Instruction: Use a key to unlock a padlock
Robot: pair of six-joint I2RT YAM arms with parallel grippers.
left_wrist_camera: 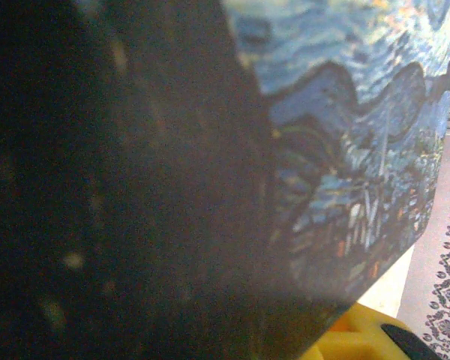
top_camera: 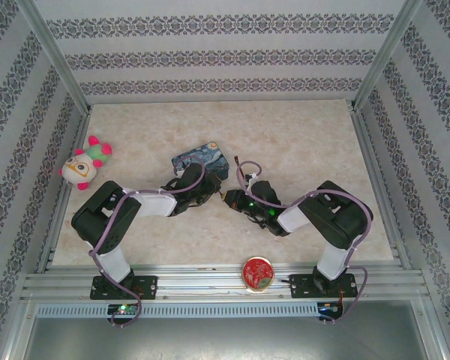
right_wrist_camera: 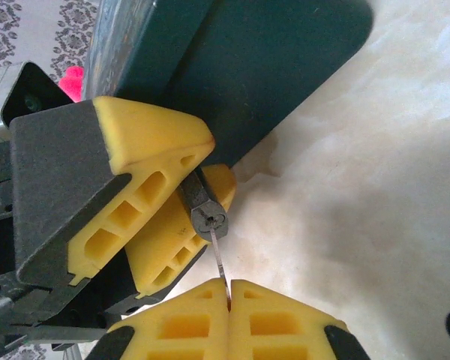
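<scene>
Tin (top_camera: 202, 160) sits close by my left gripper (right_wrist_camera: 210, 176) at twelve o'clock. Plush (top_camera: 85, 165) stands off at nine, red disc (top_camera: 256, 272) at five. Table (top_camera: 322, 142) lies open from one to three.

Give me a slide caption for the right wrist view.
Right tool holds the key at the keyhole of the padlock, gripped by the left tool beside the tin.

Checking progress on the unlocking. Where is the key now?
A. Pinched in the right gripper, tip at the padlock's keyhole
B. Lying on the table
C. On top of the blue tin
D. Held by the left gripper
A: the right wrist view shows the key running from the shut right gripper up to the keyhole of the padlock, which the left gripper holds.
</scene>
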